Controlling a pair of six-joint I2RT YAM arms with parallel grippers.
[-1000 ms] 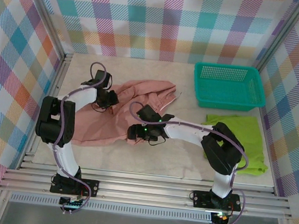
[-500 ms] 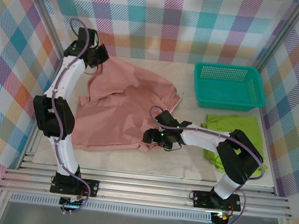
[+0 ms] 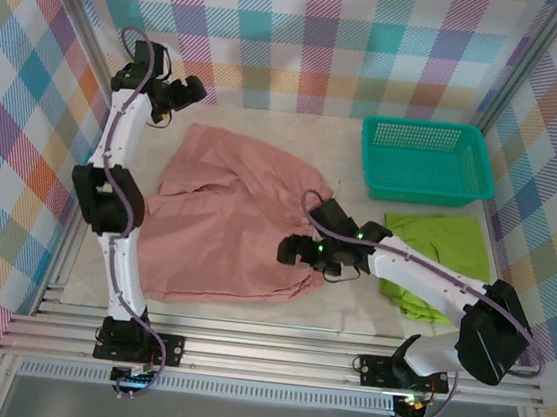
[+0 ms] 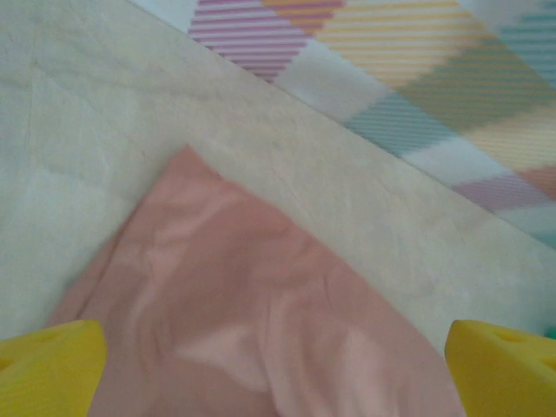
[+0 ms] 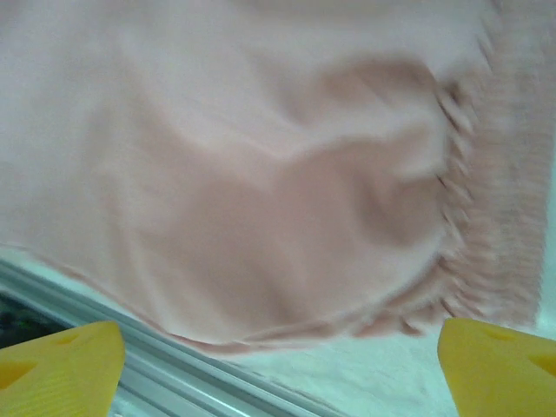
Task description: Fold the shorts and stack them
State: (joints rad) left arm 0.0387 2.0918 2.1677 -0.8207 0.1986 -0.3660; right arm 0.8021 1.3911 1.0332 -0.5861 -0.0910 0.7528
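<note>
- The pink shorts (image 3: 222, 217) lie spread and unfolded on the left half of the tabletop (image 3: 347, 141), one corner pointing at its far left corner. Creases run across the middle and would be trapped in any fold made over them.
- The green shorts (image 3: 445, 250) lie folded by the right edge, just in front of the basket (image 3: 422, 190). The right arm reaches across them, so a low sweep could drag them.
- The left gripper (image 3: 186, 89) hangs over the far left corner, fingers (image 4: 48, 365) spread, holding nothing. A pinch from there may catch one layer only, which would skew the fold.
- The right gripper (image 3: 289, 251) is over the gathered waistband (image 5: 499, 174), fingers (image 5: 56, 369) spread and empty. The wrist view is blurred, so contact with the cloth cannot be judged.
- The near hem sits close to the rail (image 5: 174, 382) at the near edge. A pull that way could carry the cloth over it.
</note>
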